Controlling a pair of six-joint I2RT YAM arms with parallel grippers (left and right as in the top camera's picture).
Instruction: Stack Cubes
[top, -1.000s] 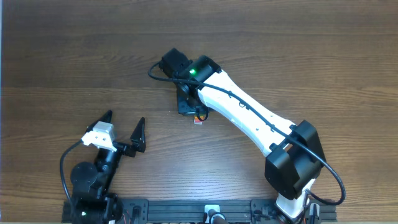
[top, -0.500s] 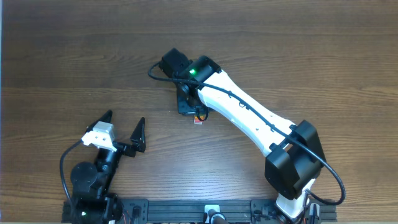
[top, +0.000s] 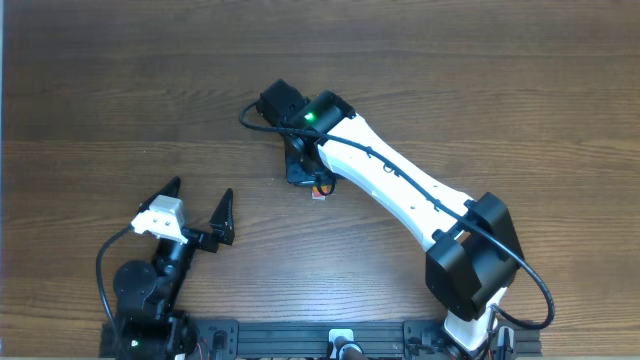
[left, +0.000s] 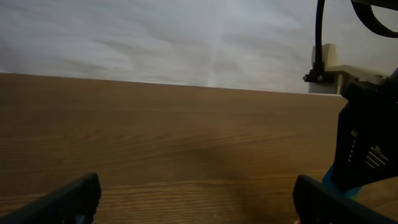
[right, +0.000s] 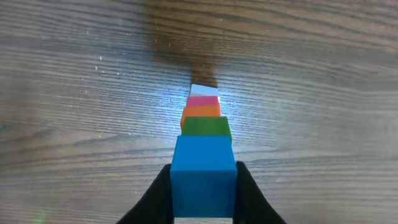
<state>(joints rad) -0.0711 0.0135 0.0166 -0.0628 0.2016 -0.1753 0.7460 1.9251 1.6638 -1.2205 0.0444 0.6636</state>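
On top of the stack (right: 201, 112), my right pincer (right: 204, 190) pinches the blue cube (right: 204, 168).
Nothing has moved this past second; I judge the cube seated and ready for release. My left pincer (top: 200, 200) sits spread, well apart from the stack.

Dark wood-grain worktop (top: 480, 90) fills the scene, a plain pale wall (left: 155, 40) behind its far edge.
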